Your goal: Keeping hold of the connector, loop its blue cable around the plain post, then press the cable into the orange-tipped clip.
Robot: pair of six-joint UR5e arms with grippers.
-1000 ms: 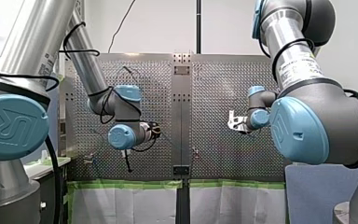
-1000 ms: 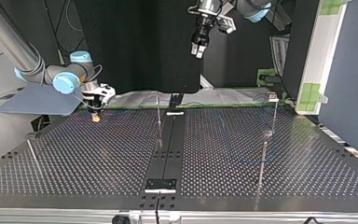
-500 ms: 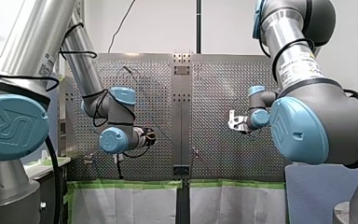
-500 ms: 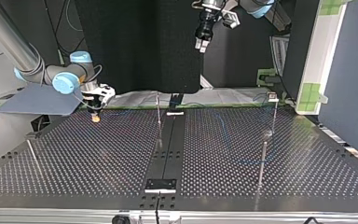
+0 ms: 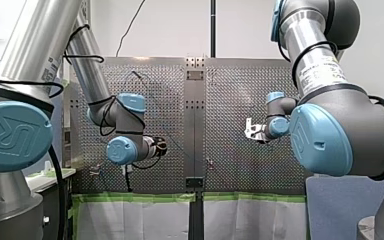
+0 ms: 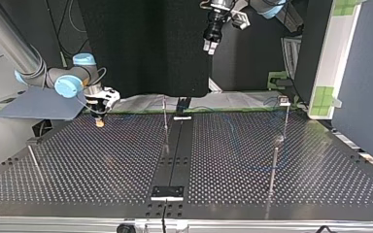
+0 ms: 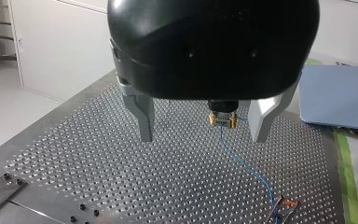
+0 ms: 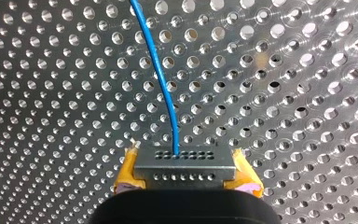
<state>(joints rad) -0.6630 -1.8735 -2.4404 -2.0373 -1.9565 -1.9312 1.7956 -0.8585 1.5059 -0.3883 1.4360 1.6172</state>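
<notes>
Loop step | our right hand [image 8: 184, 173] pinches the connector [image 8: 185, 164] close over the counter [image 8: 284, 93], blue cable [image 8: 161, 79] trailing ahead | left hand [image 7: 201, 137] spread, aloft | advice: firm pinch, wide slack loop.

My left gripper [image 7: 202, 137] hangs high over the perforated metal table [image 6: 102, 170]. Its fingers [image 7: 144, 119] are spread with only air between them, and there is open room all round. Lower down, a thin upright metal rod [image 6: 165, 119] stands beside the black middle strip [image 6: 176, 155]. At the top view's right stand a nearer rod [image 6: 274, 167] and a farther rod [image 6: 286, 121]. A thin blue cable [image 7: 242, 161] runs over the table from the grey connector [image 8: 185, 163] in my right gripper [image 6: 99, 121] to the orange-tipped clip [image 7: 283, 205], barring a low sweep there.
</notes>
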